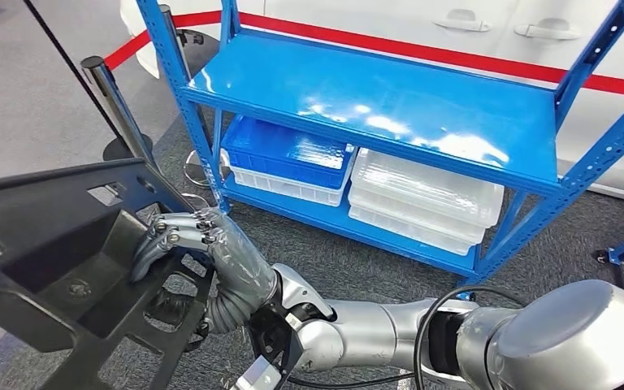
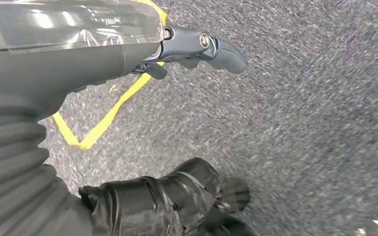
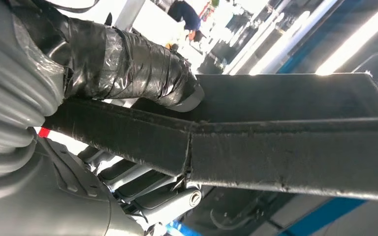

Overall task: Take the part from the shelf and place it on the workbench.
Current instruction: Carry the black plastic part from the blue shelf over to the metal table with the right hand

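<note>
Head view first: at the far left we see the part (image 1: 57, 260), a large black moulded plastic panel with a deep pocket, held off the shelf and low in front of us. Our right hand (image 1: 180, 244) grips it, fingers (image 1: 180, 231) curled over its inner edge; the right wrist view shows the taped thumb (image 3: 142, 73) pressed on one face of a black bar of the part (image 3: 285, 152) and fingers beneath. Further right stands the blue shelf (image 1: 374, 97), its top level bare, with a blue crate (image 1: 288, 150) and clear trays (image 1: 426, 191) on the lower level. Our left hand (image 2: 128, 54) hangs over grey carpet (image 2: 300, 123) with nothing in its grasp, fingers loosely extended, beside yellow floor tape (image 2: 98, 125).
</note>
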`<state>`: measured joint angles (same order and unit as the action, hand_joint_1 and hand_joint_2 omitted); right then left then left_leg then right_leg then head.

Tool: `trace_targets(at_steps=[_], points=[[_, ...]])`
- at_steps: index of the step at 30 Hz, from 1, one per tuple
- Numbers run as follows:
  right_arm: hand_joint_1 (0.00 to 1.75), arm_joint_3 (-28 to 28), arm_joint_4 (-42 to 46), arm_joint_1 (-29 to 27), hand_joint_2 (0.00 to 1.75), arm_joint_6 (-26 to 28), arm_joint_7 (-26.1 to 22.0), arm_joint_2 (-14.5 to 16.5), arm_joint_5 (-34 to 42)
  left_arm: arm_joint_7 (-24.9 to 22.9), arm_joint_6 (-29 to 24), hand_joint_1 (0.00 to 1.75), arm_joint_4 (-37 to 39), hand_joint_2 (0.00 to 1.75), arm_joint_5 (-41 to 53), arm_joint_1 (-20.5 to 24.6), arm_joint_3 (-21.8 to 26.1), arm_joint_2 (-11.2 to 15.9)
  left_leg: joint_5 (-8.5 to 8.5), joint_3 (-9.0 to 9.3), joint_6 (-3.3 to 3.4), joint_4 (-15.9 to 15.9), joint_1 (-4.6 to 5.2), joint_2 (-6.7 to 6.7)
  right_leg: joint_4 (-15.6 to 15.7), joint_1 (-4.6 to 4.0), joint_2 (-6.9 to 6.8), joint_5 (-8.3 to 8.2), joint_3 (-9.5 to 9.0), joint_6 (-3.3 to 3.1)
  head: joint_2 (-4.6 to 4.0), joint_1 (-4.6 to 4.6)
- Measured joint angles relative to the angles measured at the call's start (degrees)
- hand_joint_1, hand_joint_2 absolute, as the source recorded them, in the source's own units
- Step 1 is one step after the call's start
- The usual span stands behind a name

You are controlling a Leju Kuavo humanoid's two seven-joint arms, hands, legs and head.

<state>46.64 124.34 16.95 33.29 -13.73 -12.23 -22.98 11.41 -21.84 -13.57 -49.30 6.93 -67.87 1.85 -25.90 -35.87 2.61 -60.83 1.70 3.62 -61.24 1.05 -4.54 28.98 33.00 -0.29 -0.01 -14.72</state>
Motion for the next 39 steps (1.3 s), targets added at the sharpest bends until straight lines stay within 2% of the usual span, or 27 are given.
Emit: trace_targets(at_steps=[1, 3, 5, 7, 8, 9, 10, 11, 12, 14, 15, 16, 19, 20, 22, 24, 26, 27, 28, 29, 31, 33, 34, 35, 36, 37, 39], points=[[1.75, 0.00, 0.00, 0.00, 1.75, -0.01, 0.00, 0.01, 0.08, 0.02, -0.04, 0.00, 0.00, 1.75, -0.01, 0.11, 0.00, 0.05, -0.21, 0.42, 0.32, 0.90, 0.44, 0.58, 0.38, 0.07, -0.57, -0.06, -0.20, 0.17, 0.01, -0.02], [1.75, 0.00, -0.01, 0.07, 1.75, -0.04, -0.07, 0.09, 0.36, 0.03, -0.15, 0.00, 0.00, 1.75, -0.03, 0.13, 0.00, 0.07, 0.18, 1.16, 0.74, 2.39, 0.56, -0.45, 1.00, 0.10, -1.33, -0.04, -0.79, 0.62, 0.01, -0.03], [1.75, 0.00, -0.08, 0.25, 1.75, -0.15, -0.19, 0.21, 0.66, -0.03, -0.33, 0.00, 0.00, 1.75, 0.00, -0.01, 0.00, 0.00, 0.76, 2.64, 1.05, 4.25, 0.10, -1.61, -0.12, 0.08, 0.42, 0.94, -0.84, 0.96, -0.01, -0.06], [1.75, 0.00, -0.15, 0.34, 1.75, -0.27, -0.30, 0.27, 0.90, -0.13, -0.42, 0.00, 0.00, 1.75, 0.10, 0.14, -0.01, -0.10, 1.00, 3.48, 1.22, 4.98, -0.26, -2.69, -5.53, 0.17, 3.06, 3.44, 1.75, 1.12, -0.01, -0.15], [1.75, 0.00, -0.17, 0.33, 1.75, -0.31, -0.35, 0.27, 1.00, -0.17, -0.42, 0.00, 0.00, 1.75, 0.15, 0.26, -0.01, -0.10, 0.93, 3.47, 1.32, 4.82, -0.33, -3.32, -9.19, 0.19, 3.62, 4.77, 3.81, 1.20, -0.01, -0.20], [1.75, 0.00, -0.22, 0.27, 1.75, -0.34, -0.40, 0.27, 1.08, -0.22, -0.43, 0.00, 0.00, 1.75, 0.19, 0.32, -0.02, -0.11, 0.79, 3.45, 1.34, 4.55, -0.38, -4.07, -11.96, 0.24, 3.86, 5.27, 5.57, 1.35, -0.01, -0.21], [1.75, 0.00, -0.27, 0.22, 1.75, -0.37, -0.45, 0.27, 1.14, -0.27, -0.43, 0.00, 0.00, 1.75, 0.21, 0.34, -0.02, -0.13, 0.55, 3.45, 1.26, 4.23, -0.44, -4.89, -13.32, 0.29, 4.00, 4.91, 6.72, 1.53, -0.01, -0.22], [1.75, 0.00, -0.32, 0.23, 1.75, -0.38, -0.50, 0.27, 1.20, -0.32, -0.42, 0.00, 0.00, 1.75, 0.23, 0.30, -0.02, -0.15, 0.21, 3.45, 1.08, 3.74, -0.58, -5.68, -12.38, 0.39, 4.12, 3.43, 6.75, 1.75, -0.01, -0.23], [1.75, 0.00, -0.37, 0.24, 1.75, -0.40, -0.54, 0.27, 1.25, -0.36, -0.42, 0.00, 0.00, 1.75, 0.26, 0.23, -0.02, -0.20, -0.29, 3.40, 0.80, 2.99, -0.82, -6.50, -9.46, 0.59, 4.47, 1.13, 5.79, 2.03, -0.01, -0.23], [1.75, 0.00, -0.46, 0.25, 1.75, -0.47, -0.62, 0.28, 1.32, -0.48, -0.43, 0.00, 0.00, 1.75, 0.33, 0.12, -0.02, -0.23, -1.57, 2.78, -0.01, 0.88, -1.25, -7.93, -3.68, 1.00, 6.52, -1.30, 3.40, 2.45, -0.01, -0.24], [1.75, 0.00, -0.50, 0.24, 1.75, -0.52, -0.65, 0.28, 1.35, -0.51, -0.46, 0.00, 0.00, 1.75, 0.37, 0.15, -0.02, -0.21, -2.07, 2.22, -0.36, -0.02, -1.36, -8.52, -2.15, 1.09, 7.48, -1.51, 2.71, 2.35, -0.01, -0.28], [1.75, 0.00, -0.55, 0.22, 1.75, -0.56, -0.67, 0.31, 1.38, -0.55, -0.50, 0.00, 0.00, 1.75, 0.38, 0.17, -0.02, -0.16, -2.34, 1.61, -0.62, -0.58, -1.39, -9.01, -1.99, 1.01, 8.07, -0.95, 2.60, 2.06, -0.01, -0.34], [1.75, 0.00, -0.61, 0.23, 1.75, -0.62, -0.69, 0.41, 1.43, -0.58, -0.57, 0.00, 0.00, 1.75, 0.39, -0.08, -0.02, -0.06, -2.32, 0.76, -1.02, -0.69, -1.49, -10.07, -1.99, 0.92, 7.17, -0.85, 2.67, 0.92, -0.01, -0.48], [1.75, 0.00, -0.61, 0.26, 1.75, -0.63, -0.69, 0.43, 1.43, -0.59, -0.57, 0.00, -0.01, 1.75, 0.40, -0.18, -0.02, -0.04, -2.39, 0.76, -1.16, -0.87, -1.42, -9.69, -1.89, 1.06, 6.79, -0.84, 2.56, 0.65, -0.01, -0.48], [1.75, 0.00, -0.61, 0.29, 1.75, -0.65, -0.69, 0.48, 1.44, -0.58, -0.57, 0.00, -0.03, 1.75, 0.42, -0.17, -0.03, -0.07, -3.44, -0.13, -1.62, -2.92, -1.31, -7.24, -1.63, 1.25, 5.87, -0.75, 2.19, 0.29, -0.01, -0.63], [1.75, 0.00, -0.61, 0.31, 1.75, -0.69, -0.69, 0.51, 1.45, -0.57, -0.56, 0.00, -0.04, 1.75, 0.45, 0.10, -0.04, -0.15, -5.97, -3.27, -2.28, -8.62, -1.53, -4.74, -1.41, 1.17, 4.72, -0.60, 1.89, 0.11, -0.01, -0.77], [1.75, 0.00, -0.62, 0.32, 1.75, -0.72, -0.69, 0.51, 1.45, -0.57, -0.55, 0.00, -0.04, 1.75, 0.50, 0.19, -0.04, -0.15, -7.68, -6.95, -2.65, -14.53, -1.79, -4.05, -1.34, 1.10, 3.44, -0.35, 1.73, 0.03, -0.01, -0.77], [1.75, 0.00, -0.62, 0.31, 1.75, -0.72, -0.69, 0.51, 1.46, -0.57, -0.53, 0.00, -0.04, 1.75, 0.55, 0.12, -0.04, -0.15, -7.18, -7.70, -2.63, -15.24, -1.82, -3.98, -1.34, 1.07, 2.85, -0.20, 1.61, 0.03, -0.01, -0.77], [1.75, 0.00, -0.62, 0.31, 1.75, -0.72, -0.69, 0.51, 1.49, -0.57, -0.51, 0.00, -0.04, 1.75, 0.60, 0.04, -0.04, -0.15, -5.62, -7.33, -2.44, -13.84, -1.80, -3.90, -1.31, 1.01, 2.28, -0.02, 1.40, 0.05, -0.01, -0.78], [1.75, 0.00, -0.62, 0.32, 1.75, -0.73, -0.69, 0.52, 1.54, -0.57, -0.49, 0.00, -0.04, 1.75, 0.69, -0.01, -0.04, -0.14, -3.39, -5.92, -2.05, -10.55, -1.69, -3.58, -1.20, 0.92, 1.75, 0.15, 1.06, 0.06, -0.01, -0.78], [1.75, 0.00, -0.62, 0.33, 1.75, -0.73, -0.69, 0.54, 1.73, -0.57, -0.45, 0.00, -0.04, 1.75, 0.83, 0.04, -0.04, -0.03, 0.07, -2.43, -0.86, -2.97, -0.99, -1.49, -0.53, 0.70, 0.70, 0.40, 0.16, 0.19, -0.01, -0.79], [1.75, 0.00, -0.63, 0.36, 1.75, -0.75, -0.69, 0.57, 1.95, -0.57, -0.41, 0.00, -0.04, 1.75, 0.91, 0.22, -0.05, 0.08, 0.64, -0.70, -0.04, 0.62, -0.23, 0.11, 0.32, 0.49, -0.27, 0.43, -0.51, 0.60, -0.01, -0.82], [1.75, 0.00, -0.63, 0.38, 1.75, -0.76, -0.69, 0.59, 2.04, -0.57, -0.40, 0.00, -0.04, 1.75, 0.92, 0.25, -0.05, 0.10, 0.55, -0.55, 0.10, 1.08, -0.04, -0.06, 0.74, 0.35, -0.82, 0.41, -0.82, 0.90, -0.01, -0.85], [1.75, 0.00, -0.64, 0.41, 1.75, -0.78, -0.68, 0.62, 2.09, -0.58, -0.39, 0.00, -0.04, 1.75, 0.92, 0.20, -0.06, 0.11, 0.74, -0.08, 0.19, 1.72, -0.27, -0.61, 0.99, 0.29, -1.11, 0.51, -1.12, 1.19, -0.01, -0.83], [1.75, 0.00, -0.66, 0.44, 1.75, -0.79, -0.67, 0.64, 2.13, -0.60, -0.39, 0.00, -0.04, 1.75, 0.92, 0.09, -0.07, 0.09, 0.95, 0.45, 0.24, 2.48, -0.46, -1.16, 0.96, 0.28, -0.72, 0.71, -1.41, 1.42, -0.01, -0.79], [1.75, 0.00, -0.68, 0.52, 1.75, -0.79, -0.67, 0.66, 2.16, -0.61, -0.38, 0.00, -0.04, 1.75, 0.92, 0.03, -0.07, 0.05, 1.17, 1.09, 0.36, 3.23, -0.69, -1.71, 0.03, 0.23, 0.31, 1.34, -1.22, 1.56, -0.01, -0.83], [1.75, 0.00, -0.74, 0.55, 1.75, -0.79, -0.67, 0.67, 2.23, -0.62, -0.38, 0.00, -0.04, 1.75, 0.92, 0.15, -0.07, -0.04, 1.30, 1.94, 0.66, 3.94, -0.93, -2.85, -5.42, 0.21, 2.95, 3.81, 1.48, 1.59, -0.01, -0.91]])
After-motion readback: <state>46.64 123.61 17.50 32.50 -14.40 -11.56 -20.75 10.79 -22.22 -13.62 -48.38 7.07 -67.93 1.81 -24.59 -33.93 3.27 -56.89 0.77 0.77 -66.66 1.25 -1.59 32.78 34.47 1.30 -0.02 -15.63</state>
